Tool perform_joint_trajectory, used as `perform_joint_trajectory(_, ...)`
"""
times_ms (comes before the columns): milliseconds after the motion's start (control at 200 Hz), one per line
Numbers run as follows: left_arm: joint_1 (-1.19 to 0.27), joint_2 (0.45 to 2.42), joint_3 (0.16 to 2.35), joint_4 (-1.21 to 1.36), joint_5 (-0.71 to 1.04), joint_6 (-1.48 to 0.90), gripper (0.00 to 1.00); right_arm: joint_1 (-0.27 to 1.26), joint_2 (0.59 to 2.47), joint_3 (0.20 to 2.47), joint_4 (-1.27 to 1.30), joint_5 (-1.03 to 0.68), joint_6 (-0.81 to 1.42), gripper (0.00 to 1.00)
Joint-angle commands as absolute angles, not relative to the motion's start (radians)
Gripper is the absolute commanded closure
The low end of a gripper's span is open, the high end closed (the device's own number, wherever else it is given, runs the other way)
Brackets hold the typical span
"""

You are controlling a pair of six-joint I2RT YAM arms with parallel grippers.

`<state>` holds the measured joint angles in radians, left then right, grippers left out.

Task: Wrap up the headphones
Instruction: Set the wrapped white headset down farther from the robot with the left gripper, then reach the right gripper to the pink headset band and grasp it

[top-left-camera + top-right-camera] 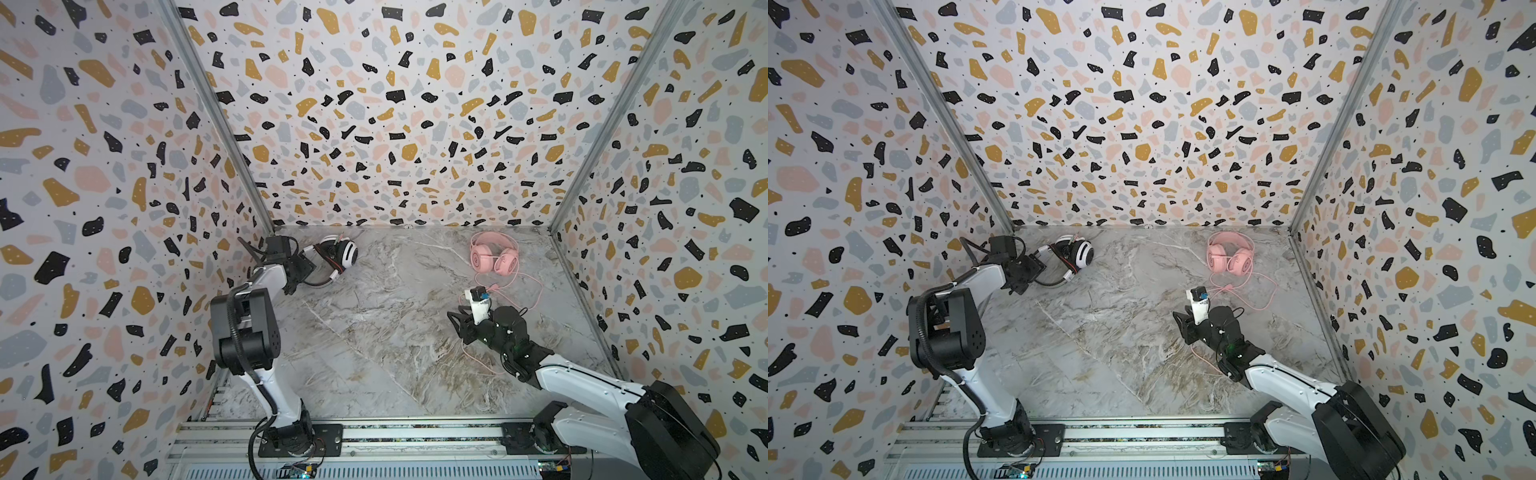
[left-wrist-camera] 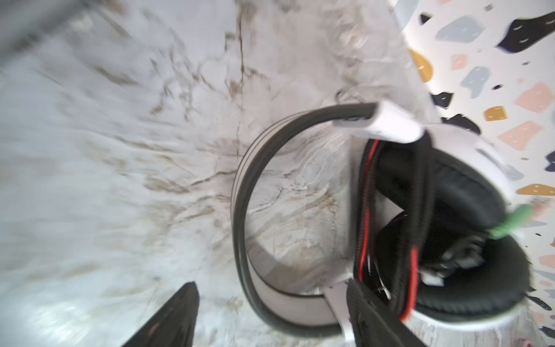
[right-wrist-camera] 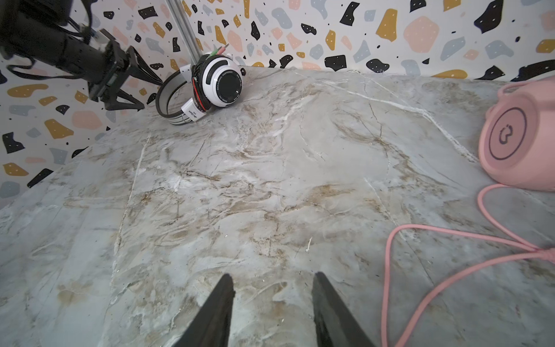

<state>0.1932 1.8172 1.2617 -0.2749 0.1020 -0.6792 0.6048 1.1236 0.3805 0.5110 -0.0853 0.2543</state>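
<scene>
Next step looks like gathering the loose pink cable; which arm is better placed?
Right. The right end effector is open and empty beside the pink cable trailing from the pink headphones. The left end effector is far off at the white headphones, whose cable looks already wound.

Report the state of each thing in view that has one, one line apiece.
White-and-black striped over-ear headset: lying on the marble table, far left corner.
Black cable: wound around the striped headset.
Pink over-ear headset: lying on the table, far right.
Pink cable: unwrapped, trailing loose over the table.
Left pincer: open, at the striped headset's headband.
Right pincer: open, empty, above the table.
</scene>
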Motion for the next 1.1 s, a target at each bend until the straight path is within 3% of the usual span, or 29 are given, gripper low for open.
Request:
perform_joint_trajectory(0,0.187,1.723,1.230,-0.333,0.035,-0.591,0.21,0.596,1.121,0.379,0.539,-0.061,0.269,0.54)
perform_joint_trajectory(140,0.185,1.569,1.156,-0.324,0.037,-0.550,0.20,0.576,1.140,0.373,0.551,-0.079,0.280,0.54)
perform_joint_trajectory(200,0.185,1.502,1.108,-0.290,0.124,-0.537,0.19,0.560,1.147,0.379,0.552,-0.118,0.288,0.54)
perform_joint_trajectory(210,0.185,1.491,1.099,-0.280,0.138,-0.536,0.16,0.555,1.150,0.381,0.546,-0.122,0.288,0.53)
perform_joint_trajectory(220,0.185,1.478,1.089,-0.272,0.153,-0.534,0.04,0.552,1.150,0.385,0.542,-0.125,0.290,0.54)
perform_joint_trajectory(245,0.185,1.448,1.065,-0.247,0.185,-0.534,0.00,0.545,1.150,0.393,0.530,-0.126,0.292,0.54)
perform_joint_trajectory(531,0.189,1.246,0.902,-0.141,0.300,-0.504,0.00,0.416,1.139,0.508,0.393,-0.152,0.345,0.49)
perform_joint_trajectory(691,0.191,1.153,0.858,-0.160,0.172,-0.510,0.00,0.319,1.170,0.604,0.288,-0.054,0.400,0.49)
perform_joint_trajectory(811,0.198,1.104,0.837,-0.154,0.203,-0.479,0.00,0.235,1.207,0.663,0.252,0.012,0.404,0.49)
perform_joint_trajectory(1096,0.198,1.059,0.807,-0.227,0.207,-0.389,0.00,-0.011,1.489,0.916,0.126,-0.078,0.521,0.46)
